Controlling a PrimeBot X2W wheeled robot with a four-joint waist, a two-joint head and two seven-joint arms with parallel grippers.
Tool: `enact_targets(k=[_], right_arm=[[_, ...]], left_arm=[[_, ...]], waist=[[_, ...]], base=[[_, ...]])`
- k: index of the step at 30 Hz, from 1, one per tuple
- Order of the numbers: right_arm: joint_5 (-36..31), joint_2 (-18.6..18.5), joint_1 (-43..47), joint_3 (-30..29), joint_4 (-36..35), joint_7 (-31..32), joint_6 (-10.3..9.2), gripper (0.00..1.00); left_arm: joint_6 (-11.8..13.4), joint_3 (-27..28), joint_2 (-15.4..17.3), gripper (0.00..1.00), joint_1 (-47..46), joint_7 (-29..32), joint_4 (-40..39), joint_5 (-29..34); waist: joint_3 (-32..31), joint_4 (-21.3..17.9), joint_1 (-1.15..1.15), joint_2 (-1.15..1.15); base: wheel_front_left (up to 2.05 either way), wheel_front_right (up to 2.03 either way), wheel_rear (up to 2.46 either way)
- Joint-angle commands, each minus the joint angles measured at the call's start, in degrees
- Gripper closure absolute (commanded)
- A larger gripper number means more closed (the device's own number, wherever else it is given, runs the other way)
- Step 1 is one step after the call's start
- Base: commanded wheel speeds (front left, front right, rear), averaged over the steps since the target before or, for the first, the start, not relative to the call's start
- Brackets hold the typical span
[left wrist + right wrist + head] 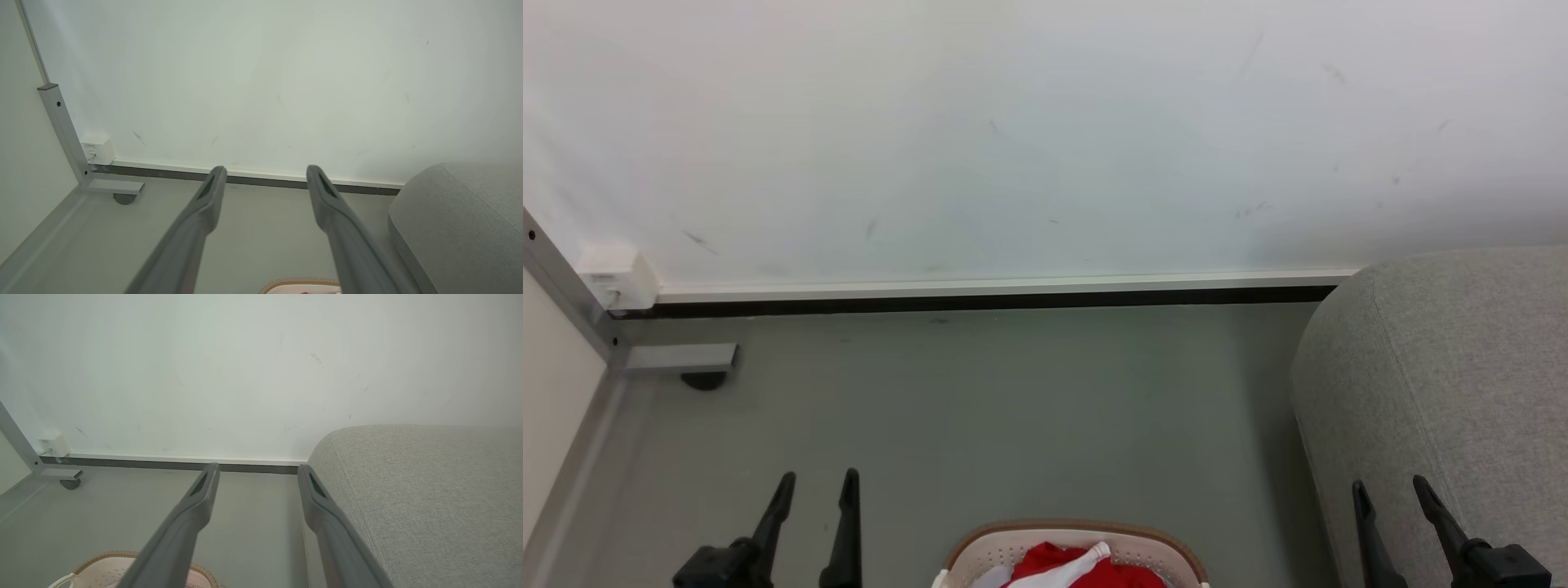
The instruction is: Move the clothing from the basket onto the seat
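Observation:
The cream basket (pixel 980 554) with a brown rim sits on the floor at the bottom middle of the head view, with red and white clothing (pixel 1086 569) in it. The light grey seat (pixel 1445 367) stands at the right. My left gripper (pixel 817 482) hangs open over the floor left of the basket, holding nothing. My right gripper (pixel 1392 488) is open in front of the seat's near side, also holding nothing. In the left wrist view the left gripper (pixel 265 171) points at the wall, with the basket (pixel 300 282) rim low down. In the right wrist view the right gripper (pixel 257 470) stands beside the seat (pixel 421 490), the basket (pixel 102 567) at lower left.
A white wall (pixel 1029 131) with a dark baseboard (pixel 980 302) closes the far side. A grey metal frame foot with a caster (pixel 686 363) and a small white box (pixel 617 278) sit at the far left. Grey floor (pixel 1013 408) lies between the basket and wall.

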Motion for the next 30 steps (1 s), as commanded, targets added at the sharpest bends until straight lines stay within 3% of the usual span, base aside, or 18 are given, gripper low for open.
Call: enact_targets(k=[1,19,30], right_arm=[[-1.81,-0.07,0.36,-0.56,0.07,-0.52,-0.1,0.0],[-7.09,1.28,0.99,-1.95,1.53,-0.97,-0.12,0.0],[-5.37,1.29,0.08,-1.7,1.83,-0.91,-0.12,0.0]], left_arm=[[-0.16,0.28,0.04,0.0,0.2,-0.82,-0.05,1.76],[-1.98,0.91,-1.02,0.0,1.09,-2.45,1.16,7.16],[-2.95,1.38,-1.29,0.0,0.98,-2.46,1.62,6.93]], waist=[[0.1,-0.01,0.0,0.0],[0.28,-0.32,0.0,0.0],[0.71,-0.99,0.0,0.0]], base=[[0.0,0.0,0.0],[0.0,0.0,0.0],[0.0,0.0,0.0]])
